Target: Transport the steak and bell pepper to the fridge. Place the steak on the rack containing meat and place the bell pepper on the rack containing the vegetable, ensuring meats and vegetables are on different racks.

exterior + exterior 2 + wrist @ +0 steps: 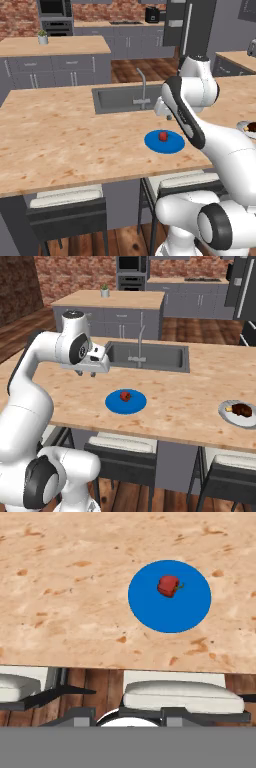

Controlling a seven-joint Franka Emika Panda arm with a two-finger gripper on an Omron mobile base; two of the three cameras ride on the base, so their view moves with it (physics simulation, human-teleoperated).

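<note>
A small red bell pepper [169, 586] is sitting near the middle of a round blue plate [150, 609] on the wooden island counter [60, 135], its dark stem pointing toward the right in the hand view. The steak [242, 409] is lying on a separate grey plate [226, 412] farther along the same counter, well apart from the blue plate and close to the counter's near edge. The gripper [86, 373] is hanging above the counter, off to one side of the blue plate and touching nothing; its fingers are too small and dark to tell whether they are spread or closed. Behind the blue plate, a sink [117, 97] with a tall faucet [143, 85] is set into the counter. White-cushioned stools [67, 197] are tucked beneath the near edge. The dark grey fridge [192, 25], with its long silvery handle, is standing across the room beyond the island.
</note>
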